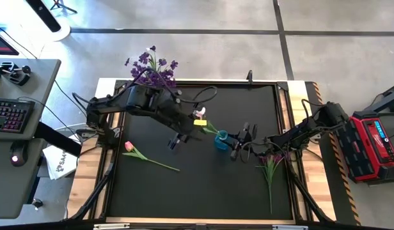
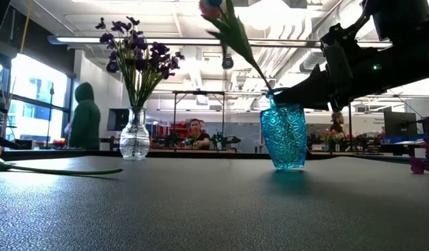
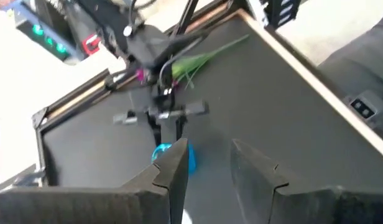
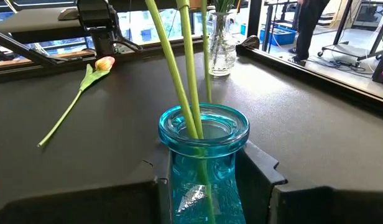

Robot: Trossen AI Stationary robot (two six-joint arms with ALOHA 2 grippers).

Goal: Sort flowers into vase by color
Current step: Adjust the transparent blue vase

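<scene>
Honestly, I read hardly any writing anywhere. My right gripper (image 4: 210,180) clamps the blue vase (image 4: 204,155) mid-table; my left gripper (image 1: 176,140) hangs part-open, holding nothing.

The low view cuts off the top of the tulip bud (image 2: 213,7) that stands in the blue vase (image 2: 283,137). The right arm hides part of the vase's rim there.

In the right wrist view, the stems (image 4: 186,68) in the vase run out of the top edge, so their flowers do not show. The bottom of the vase is cut off too.

The left wrist view is blurred. The purple flower (image 3: 142,75) lying on the desk (image 3: 253,106) is only a small smudge.

From above, the left end effector (image 1: 176,140) is too small to tell how its fingers stand.
</scene>
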